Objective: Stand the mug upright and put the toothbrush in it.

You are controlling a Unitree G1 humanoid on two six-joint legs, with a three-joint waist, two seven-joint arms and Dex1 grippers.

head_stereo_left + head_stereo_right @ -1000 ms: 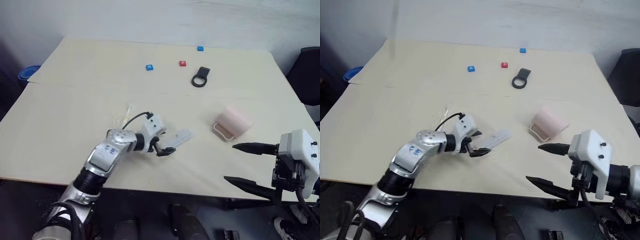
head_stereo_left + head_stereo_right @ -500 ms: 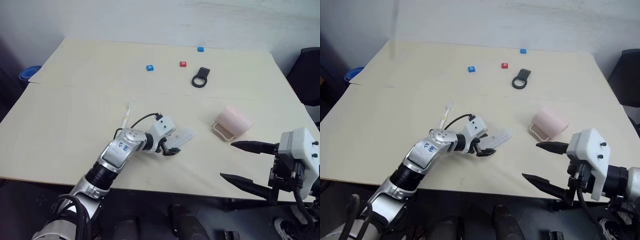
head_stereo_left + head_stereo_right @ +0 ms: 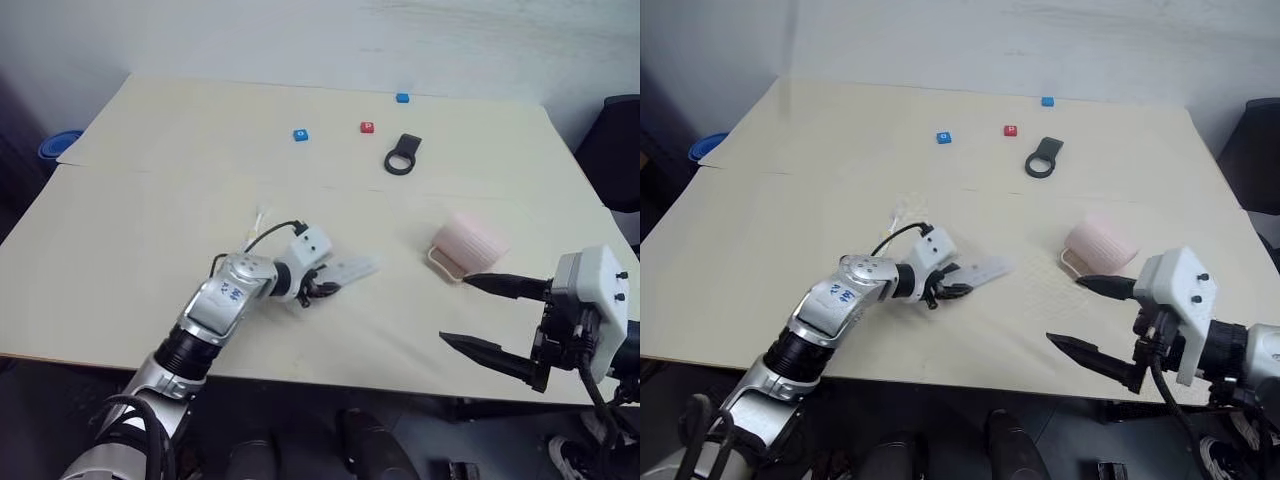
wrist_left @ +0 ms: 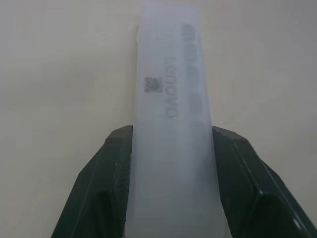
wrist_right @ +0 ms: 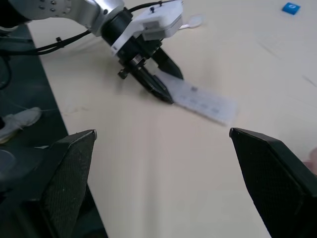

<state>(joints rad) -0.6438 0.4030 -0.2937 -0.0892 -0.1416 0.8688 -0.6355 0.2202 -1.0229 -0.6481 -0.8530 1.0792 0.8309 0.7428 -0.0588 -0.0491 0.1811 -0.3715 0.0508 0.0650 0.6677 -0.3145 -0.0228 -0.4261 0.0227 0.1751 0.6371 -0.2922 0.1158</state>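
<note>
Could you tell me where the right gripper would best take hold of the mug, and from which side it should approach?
The mug lies on its side, handle toward the table's near edge. The right gripper, open just in front of it, could probably close across the ribbed body, coming from that near side and straddling or just clearing the handle, then tip it upright.

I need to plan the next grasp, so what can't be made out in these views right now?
- Toothbrush: mostly hidden behind the left arm in the eye views; only a pale tip shows.
- Mug: lies on its side, its opening out of sight in the eye views.
- Translucent case: near end cut off by the left wrist view's edge, between the left tool fingers.
- Small blue and red blocks: markings too small.
</note>
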